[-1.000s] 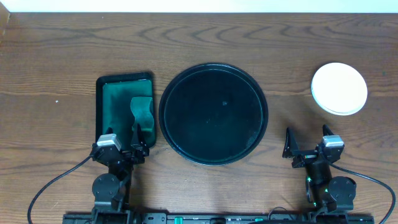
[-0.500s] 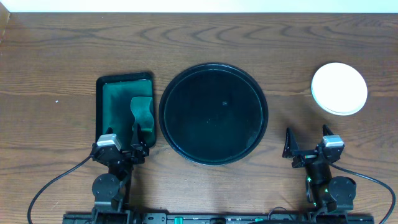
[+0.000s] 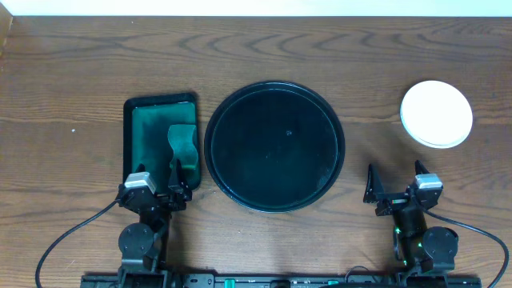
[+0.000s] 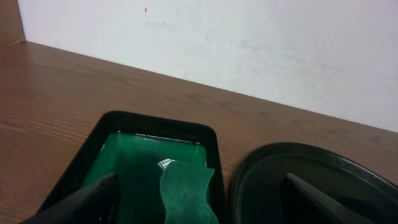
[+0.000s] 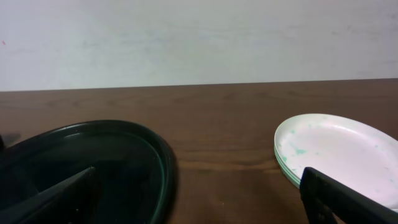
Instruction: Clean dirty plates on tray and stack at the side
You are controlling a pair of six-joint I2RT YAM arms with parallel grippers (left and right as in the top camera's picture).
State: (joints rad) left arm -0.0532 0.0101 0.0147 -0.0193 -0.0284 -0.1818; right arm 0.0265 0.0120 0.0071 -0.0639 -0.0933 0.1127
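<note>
Stack of small round shallow plates [image 5: 339, 152], white one on top with faint green specks and pale mint green rims showing under it, sits on the bare brown wood-grain tabletop [image 3: 376, 64], ahead and to the right of the right gripper [image 5: 199, 170] and well apart from it. Large round glossy black tray [image 3: 274, 146] lies ahead-left of the right gripper and ahead-right of the left gripper [image 4: 200, 177]; nothing is on it.

Both grippers have fingers spread wide and hold nothing. The left gripper hangs over the near end of the small rectangular dark green tray [image 4: 214, 146], with a green wavy-edged sponge cloth [image 4: 186, 193] lying in the tray well below its fingers.

Handling, as a judgement: the plates look light, stiff, smooth, likely slippery and possibly breakable. The rim is the only real hold: pinch across the lip on the near edge, where it overhangs the tabletop. The low stack could slide if nudged sideways.

Room: open tabletop all round the stack, with a clear gap to the black tray rim. The white wall [image 5: 199, 37] is far beyond. The task looks at or near its end.
</note>
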